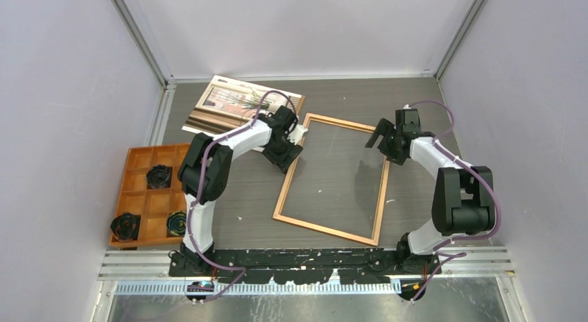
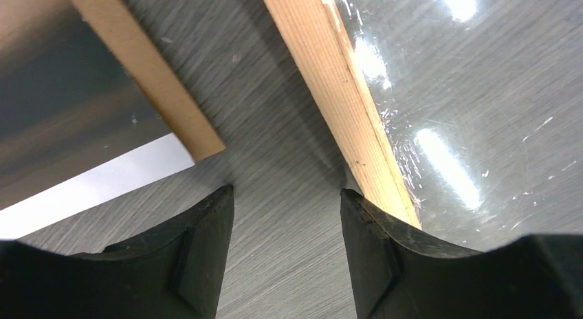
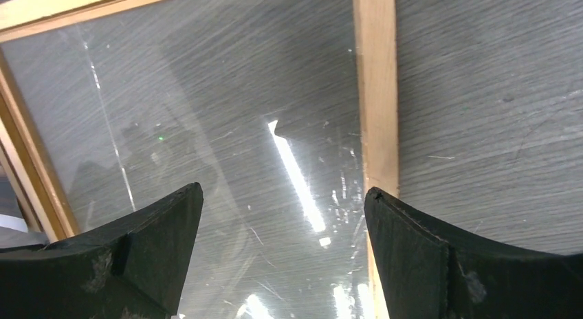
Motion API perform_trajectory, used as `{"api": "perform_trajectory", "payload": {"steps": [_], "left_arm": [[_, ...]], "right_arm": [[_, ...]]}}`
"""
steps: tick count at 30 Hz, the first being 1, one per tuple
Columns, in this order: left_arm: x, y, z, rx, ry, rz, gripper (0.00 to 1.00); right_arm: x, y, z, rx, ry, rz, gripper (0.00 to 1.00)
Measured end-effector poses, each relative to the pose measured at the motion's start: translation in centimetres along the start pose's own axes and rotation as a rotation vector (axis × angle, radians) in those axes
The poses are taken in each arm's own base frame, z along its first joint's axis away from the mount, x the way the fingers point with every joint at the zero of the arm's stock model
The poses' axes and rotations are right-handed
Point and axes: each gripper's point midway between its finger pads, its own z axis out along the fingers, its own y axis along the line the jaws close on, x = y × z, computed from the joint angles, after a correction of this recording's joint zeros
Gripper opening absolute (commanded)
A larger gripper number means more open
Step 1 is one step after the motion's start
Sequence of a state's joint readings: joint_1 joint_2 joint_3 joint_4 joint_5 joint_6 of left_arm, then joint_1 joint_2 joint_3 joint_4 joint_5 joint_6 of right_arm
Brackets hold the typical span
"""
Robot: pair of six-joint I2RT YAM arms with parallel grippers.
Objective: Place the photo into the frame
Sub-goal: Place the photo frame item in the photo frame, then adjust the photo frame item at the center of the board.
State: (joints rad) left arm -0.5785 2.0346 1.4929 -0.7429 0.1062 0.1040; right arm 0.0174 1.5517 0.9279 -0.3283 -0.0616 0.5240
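Left gripper (image 2: 285, 195): open, empty, above bare table (image 2: 275, 126). The frame (image 2: 344, 92) rail runs just beside one finger; the photo (image 2: 69, 92) corner lies ahead of the other. Right gripper (image 3: 282, 195): wide open, empty, above the frame's pane, one finger over the rail.

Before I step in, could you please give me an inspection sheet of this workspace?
Surface: dark wood-grain table, a few pale specks.
Job's things: photo image-up at the far left, outside the frame; frame flat at centre, glazed, nothing in it.
Clutter: orange tray at left, holding three black items.
Tools: left tool open, empty, over bare table between photo and frame; right tool open, empty, over the frame's right side.
Cables: purple cables along both arms, one looping above the photo.
Surroundings: pale walls on three sides; metal rail at the near edge.
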Motion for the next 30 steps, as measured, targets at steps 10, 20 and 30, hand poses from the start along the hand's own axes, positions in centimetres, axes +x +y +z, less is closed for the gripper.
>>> {"api": "perform_trajectory", "payload": {"steps": [10,20,30], "left_arm": [[-2.1,-1.6,-2.1,0.084,0.001,0.009,0.61],[-7.6,20.8,-14.9,-0.218,-0.336,-0.302,0.60],[-0.4,32.2,-10.0,-0.532,-0.118,-0.537,0.58]], "right_arm": [[-2.7,4.1,-1.5,-0.084,-0.070,0.026,0.92],[0.1,25.9,-1.0,-0.407,-0.071,-0.177,0.92],[11.3,33.5,6.7,-0.389,0.072,-0.281,0.92]]}}
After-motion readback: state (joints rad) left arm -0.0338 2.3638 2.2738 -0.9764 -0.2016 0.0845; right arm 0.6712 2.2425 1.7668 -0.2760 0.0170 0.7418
